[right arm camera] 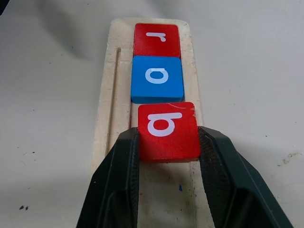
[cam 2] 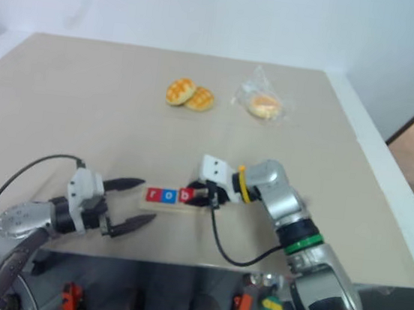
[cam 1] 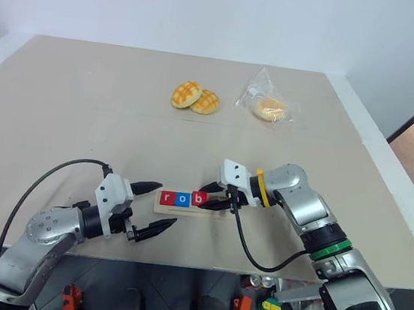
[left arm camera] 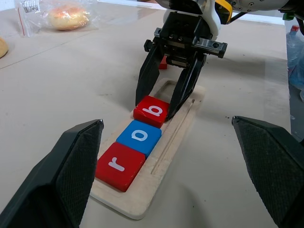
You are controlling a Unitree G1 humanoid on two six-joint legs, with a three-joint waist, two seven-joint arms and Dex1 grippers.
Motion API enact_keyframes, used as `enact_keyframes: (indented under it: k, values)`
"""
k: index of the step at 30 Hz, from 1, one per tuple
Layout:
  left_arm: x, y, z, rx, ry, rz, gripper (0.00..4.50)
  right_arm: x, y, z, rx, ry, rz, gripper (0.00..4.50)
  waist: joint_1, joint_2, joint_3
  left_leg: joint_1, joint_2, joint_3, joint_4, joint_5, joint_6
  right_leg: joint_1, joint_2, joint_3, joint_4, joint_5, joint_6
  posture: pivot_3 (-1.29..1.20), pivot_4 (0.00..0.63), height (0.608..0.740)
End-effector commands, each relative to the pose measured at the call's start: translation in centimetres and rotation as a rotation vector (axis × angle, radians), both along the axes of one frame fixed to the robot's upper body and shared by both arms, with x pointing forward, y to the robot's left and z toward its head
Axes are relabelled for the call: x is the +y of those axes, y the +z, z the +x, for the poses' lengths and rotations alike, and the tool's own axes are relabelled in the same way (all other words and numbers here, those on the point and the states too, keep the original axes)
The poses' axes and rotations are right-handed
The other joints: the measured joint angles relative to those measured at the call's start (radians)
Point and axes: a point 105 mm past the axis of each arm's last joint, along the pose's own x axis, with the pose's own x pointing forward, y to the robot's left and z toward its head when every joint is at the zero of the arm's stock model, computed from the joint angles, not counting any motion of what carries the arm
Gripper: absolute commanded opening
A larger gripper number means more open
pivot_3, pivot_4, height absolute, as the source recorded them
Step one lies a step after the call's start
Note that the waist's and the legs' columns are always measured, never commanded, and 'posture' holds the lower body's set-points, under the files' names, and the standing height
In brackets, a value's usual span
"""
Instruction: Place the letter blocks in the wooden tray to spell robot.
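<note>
Right wrist view looks straight down the wooden tray [right arm camera: 187, 71], where three letter blocks sit in a row: a red r [right arm camera: 156, 39] at the far end of that picture, a blue o [right arm camera: 156, 78] touching it, and a red b [right arm camera: 167, 131] just beside the o. The right end effector [right arm camera: 167, 156] pinches the red b, one black finger [right arm camera: 116, 175] pressed on each side of the tile, which lies on the tray

From the head camera, the tray [cam 1: 161, 207] rests near the front edge of the tan bench [cam 1: 84, 110], a little left of centre, with the three tiles filling its left part. The right arm reaches in from the right, its end effector [cam 1: 217, 199] over the right part of the tray at the b tile

The left end effector [cam 1: 159, 209] hangs just left of the tray, fingers spread wide and holding nothing; one finger [cam 1: 146, 187] points toward the tray's far left corner, the other lies nearer the front edge

Another red tile [left arm camera: 163, 62] lies on the bench behind the right end effector, partly hidden; its letter cannot be read

Far across the bench sit two golden waffle-patterned buns [cam 1: 196, 98] and, to their right, a bun in a clear bag [cam 1: 267, 106]
</note>
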Motion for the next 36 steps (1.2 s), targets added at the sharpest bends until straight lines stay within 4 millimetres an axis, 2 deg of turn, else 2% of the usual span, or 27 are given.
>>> enact_keyframes:
  k: [1,11,18,20,21,23,25,26,27,31,36]
  values:
    - [-0.2,0.8,-0.2,-0.042,-0.013,0.012,4.5,0.6,0.8,0.0,0.033,0.003,0.027,1.72,0.0,0.0,0.0,0.0,0.0,0.0,0.0,0.0,0.0,0.0,0.0,0.0,0.0,0.0,0.0,0.0,0.15,0.74]
    - [-0.2,0.7,0.0,-0.042,-0.016,0.021,4.5,1.1,1.3,-0.6,0.084,-0.001,0.049,1.72,-0.001,0.0,0.0,0.0,0.0,0.001,0.0,0.0,0.0,0.0,0.0,0.0,0.0,0.0,0.0,0.0,0.15,0.74]
    - [-0.3,0.7,0.0,-0.042,-0.018,0.026,4.5,0.9,1.1,0.0,0.081,-0.033,0.038,1.72,-0.001,0.0,0.0,0.0,0.0,0.001,0.0,0.0,0.0,-0.001,0.0,0.0,0.0,0.0,0.0,0.0,0.15,0.74]
    - [-0.3,0.6,0.0,-0.042,-0.018,0.027,4.5,0.9,1.0,0.1,0.08,-0.037,0.034,2.33,-0.001,0.0,0.0,0.0,0.0,0.001,0.0,0.0,0.0,-0.001,0.0,0.0,0.0,0.0,0.0,0.0,0.15,0.74]
    - [-0.3,0.6,0.0,-0.041,-0.017,0.028,4.5,0.9,1.0,0.1,0.08,-0.038,0.032,2.33,-0.001,0.0,0.0,0.0,0.0,0.001,0.0,0.0,0.0,-0.001,0.0,0.0,0.0,0.0,0.0,0.0,0.15,0.74]
    - [-0.3,0.6,0.0,-0.041,-0.016,0.029,4.5,0.7,0.9,0.0,0.08,-0.036,0.025,3.36,-0.001,0.0,0.0,0.0,0.001,0.001,0.0,0.0,0.0,-0.001,0.0,0.0,0.0,0.0,0.0,0.0,0.15,0.74]
    - [-0.2,0.6,0.0,-0.039,-0.014,0.03,4.5,0.5,0.8,-0.2,0.089,-0.03,0.016,3.87,-0.001,0.0,0.0,0.0,0.001,0.001,0.0,0.0,0.0,-0.001,0.0,0.0,0.0,0.0,0.0,0.0,0.15,0.74]
    - [-0.2,0.6,0.0,-0.039,-0.014,0.031,4.5,0.5,0.8,-0.2,0.089,-0.028,0.014,4.29,-0.001,0.0,0.0,0.0,0.0,0.001,0.0,0.0,0.0,-0.001,0.0,0.0,0.0,0.0,0.0,0.0,0.15,0.74]
    - [-0.2,0.5,0.0,-0.038,-0.014,0.032,4.5,0.5,0.8,-0.2,0.088,-0.029,0.014,4.47,-0.001,0.0,0.0,0.0,0.0,0.001,0.0,0.0,0.0,-0.001,0.0,0.0,0.0,0.0,0.0,0.0,0.15,0.74]
    - [-0.2,0.5,0.0,-0.039,-0.016,0.035,4.5,0.7,1.4,0.1,0.077,-0.042,0.04,4.47,-0.001,0.0,0.0,0.0,0.001,0.002,-0.001,0.0,0.0,-0.001,0.0,0.0,0.0,0.0,0.0,0.0,0.15,0.74]
    - [-0.1,0.7,0.1,-0.043,-0.013,0.025,4.5,0.7,3.7,0.9,0.067,-0.128,0.145,4.47,-0.001,0.0,0.0,0.0,0.001,0.002,-0.001,0.0,0.0,-0.001,0.0,0.001,0.0,0.0,0.0,0.0,0.15,0.74]
